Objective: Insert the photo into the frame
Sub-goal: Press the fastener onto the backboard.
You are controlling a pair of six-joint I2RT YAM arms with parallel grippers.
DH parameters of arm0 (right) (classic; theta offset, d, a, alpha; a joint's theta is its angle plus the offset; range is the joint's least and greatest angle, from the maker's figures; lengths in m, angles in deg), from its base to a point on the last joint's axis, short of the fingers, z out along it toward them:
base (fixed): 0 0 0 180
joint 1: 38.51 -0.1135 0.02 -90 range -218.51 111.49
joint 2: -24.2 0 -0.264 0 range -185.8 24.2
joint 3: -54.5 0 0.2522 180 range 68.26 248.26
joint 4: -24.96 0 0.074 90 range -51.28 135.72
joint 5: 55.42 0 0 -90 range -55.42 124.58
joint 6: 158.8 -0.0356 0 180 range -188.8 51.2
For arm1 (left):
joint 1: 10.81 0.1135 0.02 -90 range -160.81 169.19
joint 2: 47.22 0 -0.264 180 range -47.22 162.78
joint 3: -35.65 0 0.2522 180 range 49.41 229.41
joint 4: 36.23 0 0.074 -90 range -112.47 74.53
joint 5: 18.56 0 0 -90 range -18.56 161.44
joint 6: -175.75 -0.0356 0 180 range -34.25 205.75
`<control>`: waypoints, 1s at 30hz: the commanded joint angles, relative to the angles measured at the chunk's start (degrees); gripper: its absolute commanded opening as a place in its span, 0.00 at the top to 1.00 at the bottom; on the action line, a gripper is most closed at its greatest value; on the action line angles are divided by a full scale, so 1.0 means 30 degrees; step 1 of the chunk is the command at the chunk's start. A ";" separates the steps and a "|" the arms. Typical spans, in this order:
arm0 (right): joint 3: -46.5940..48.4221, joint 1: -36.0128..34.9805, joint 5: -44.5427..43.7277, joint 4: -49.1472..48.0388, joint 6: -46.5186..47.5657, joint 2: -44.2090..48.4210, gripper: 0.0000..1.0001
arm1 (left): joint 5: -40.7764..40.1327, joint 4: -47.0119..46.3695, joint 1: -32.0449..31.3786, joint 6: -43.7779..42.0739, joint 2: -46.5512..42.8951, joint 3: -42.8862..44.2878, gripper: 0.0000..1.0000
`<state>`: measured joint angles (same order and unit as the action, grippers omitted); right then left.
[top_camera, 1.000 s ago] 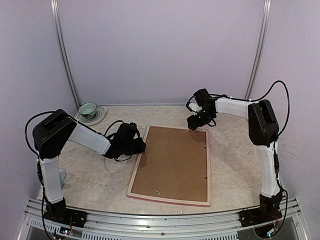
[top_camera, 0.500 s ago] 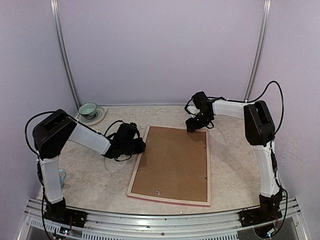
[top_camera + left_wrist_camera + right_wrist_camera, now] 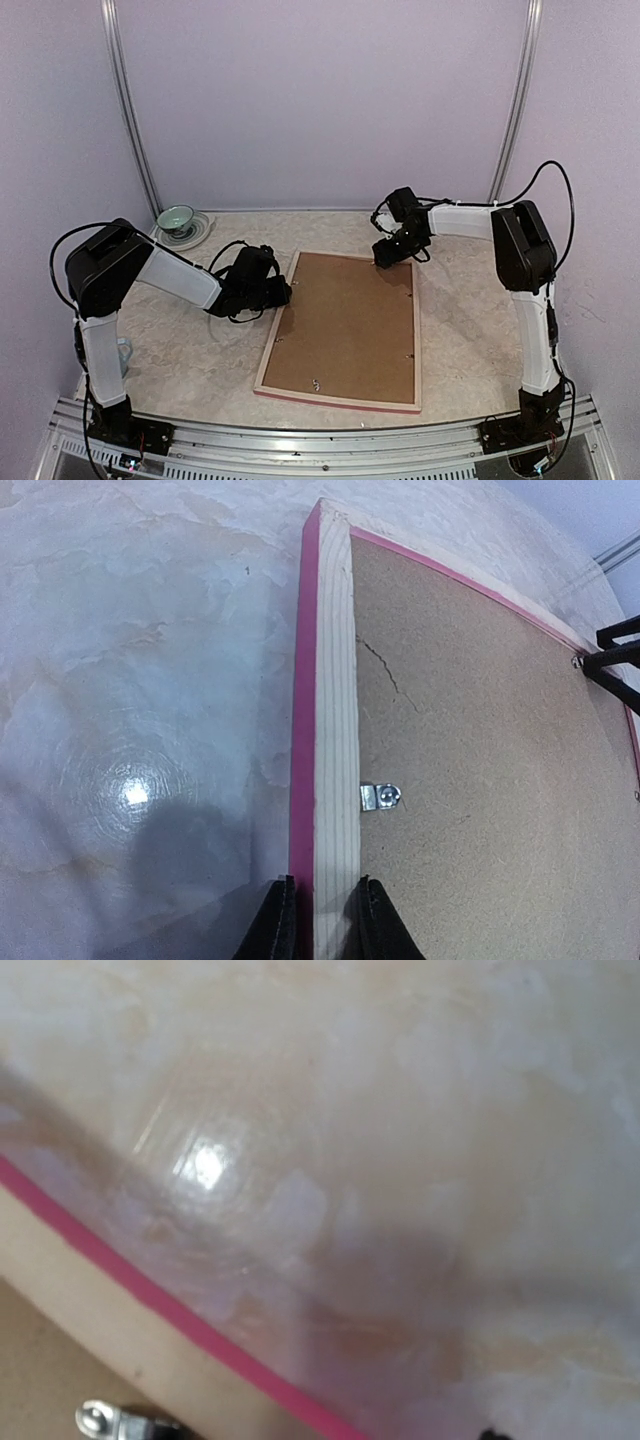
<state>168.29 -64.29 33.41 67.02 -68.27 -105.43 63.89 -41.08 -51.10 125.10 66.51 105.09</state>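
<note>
The frame (image 3: pixel 416 330) lies face down on the table, pale wood rails up, pink along its edges. A brown backing board (image 3: pixel 345 325) fills it. The photo is hidden. My left gripper (image 3: pixel 285 293) is shut on the frame's left rail (image 3: pixel 335 680), one finger (image 3: pixel 275 920) on the pink outer edge and the other on the inner side, near a metal clip (image 3: pixel 380 797). My right gripper (image 3: pixel 383 258) hovers at the frame's far rail; its black fingertips (image 3: pixel 615 665) stand apart beside a clip there. The right wrist view shows the pink edge (image 3: pixel 150 1295), the table, and a bit of the pale rail and brown board with a metal clip.
A green bowl on a white plate (image 3: pixel 177 218) stands at the far left by the wall. Pale walls close in the table on three sides. A metal rail (image 3: pixel 320 440) runs along the near edge between the arm bases.
My right gripper has shifted a little left and down toward the frame's far rail. The left gripper and the frame have not moved.
</note>
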 commanded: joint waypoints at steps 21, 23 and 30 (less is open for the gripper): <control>0.0876 -0.0313 -0.0534 0.0706 -0.0677 -0.1295 0.32 | 0.1235 0.2805 -0.0243 0.0212 0.0995 -0.0712 0.82; 0.0898 -0.0313 -0.0352 0.0635 -0.0684 -0.1320 0.32 | 0.1275 0.2778 -0.0250 0.0212 0.0995 -0.0718 0.82; 0.1157 -0.0411 0.0241 0.0549 -0.0764 -0.1550 0.32 | 0.1275 0.2776 -0.0276 0.0210 0.0973 -0.0774 0.82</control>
<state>170.94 -64.70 32.45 67.76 -69.97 -106.96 63.87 -41.10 -51.10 125.10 66.51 105.09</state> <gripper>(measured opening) 0.676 0.177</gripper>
